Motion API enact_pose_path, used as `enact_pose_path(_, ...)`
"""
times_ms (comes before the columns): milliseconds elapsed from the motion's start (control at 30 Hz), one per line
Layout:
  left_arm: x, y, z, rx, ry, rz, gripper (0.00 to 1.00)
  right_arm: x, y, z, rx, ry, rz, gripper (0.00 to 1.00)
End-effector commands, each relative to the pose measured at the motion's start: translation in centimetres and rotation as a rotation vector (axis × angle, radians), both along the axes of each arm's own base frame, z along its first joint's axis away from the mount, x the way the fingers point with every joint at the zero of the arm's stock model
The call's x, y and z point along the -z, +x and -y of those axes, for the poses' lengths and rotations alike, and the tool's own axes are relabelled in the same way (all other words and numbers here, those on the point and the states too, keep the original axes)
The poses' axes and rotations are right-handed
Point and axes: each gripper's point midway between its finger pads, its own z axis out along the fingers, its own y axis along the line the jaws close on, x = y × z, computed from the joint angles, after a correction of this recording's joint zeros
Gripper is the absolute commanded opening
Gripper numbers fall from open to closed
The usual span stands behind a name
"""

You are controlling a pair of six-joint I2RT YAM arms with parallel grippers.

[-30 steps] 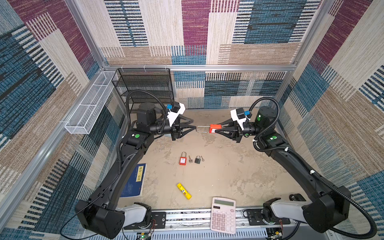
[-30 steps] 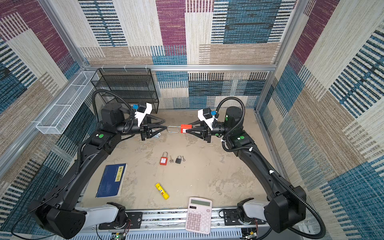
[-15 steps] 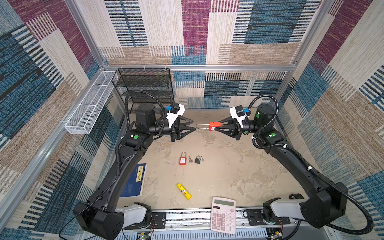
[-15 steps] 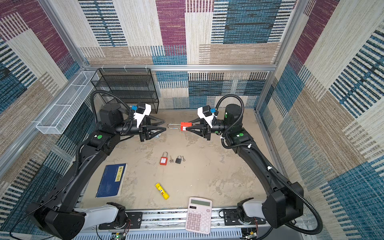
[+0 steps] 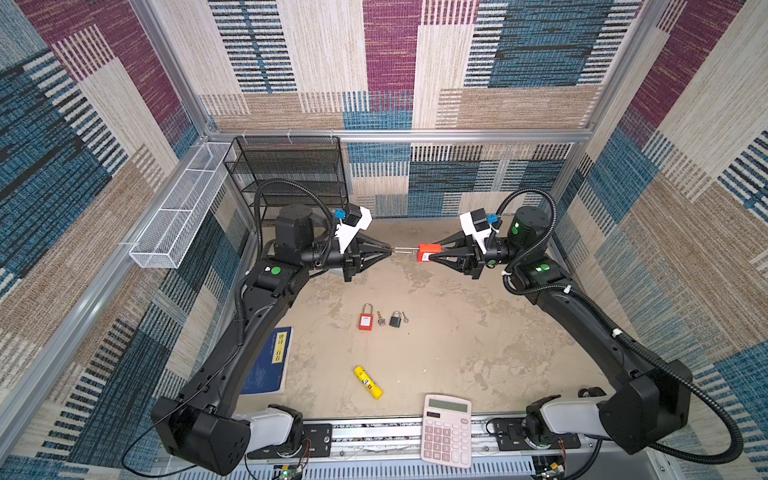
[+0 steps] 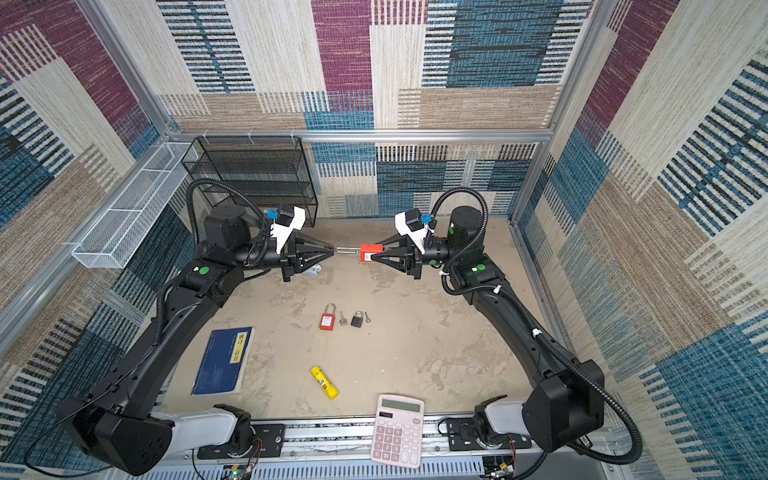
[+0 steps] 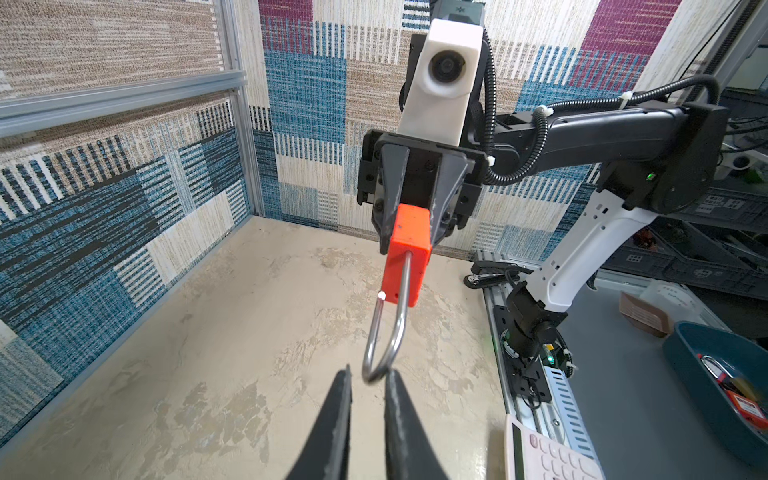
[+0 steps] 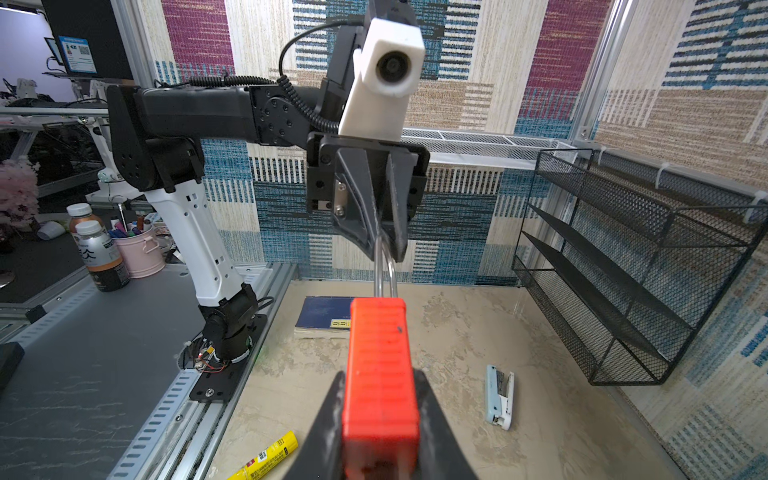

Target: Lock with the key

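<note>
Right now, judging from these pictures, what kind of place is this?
Probably a robotics lab test cell: carpet-covered walls on an aluminium frame enclose the table, and cluttered benches lie outside.

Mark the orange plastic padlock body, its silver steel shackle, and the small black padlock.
Orange plastic padlock body (image 5: 429,249): in a top view, upper face.
Silver steel shackle (image 7: 372,332): left wrist view, free leg.
Small black padlock (image 5: 395,321): in a top view, body.
</note>
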Motion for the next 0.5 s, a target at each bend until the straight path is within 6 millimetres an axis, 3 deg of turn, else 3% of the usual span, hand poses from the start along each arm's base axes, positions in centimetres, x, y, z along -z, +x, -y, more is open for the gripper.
enact_pose_path(0, -0.31, -0.17, 0.15, 0.021, -0.008, 0.036, 0.13, -0.94, -0.36, -0.14, -0.024, 0.018, 0.029, 0.0)
enact_pose_path(467, -0.44, -0.66, 0.54, 0.037, -0.012, 0.035, 0.14, -0.92, -0.17, -0.47, -0.03, 0.014, 0.028, 0.0)
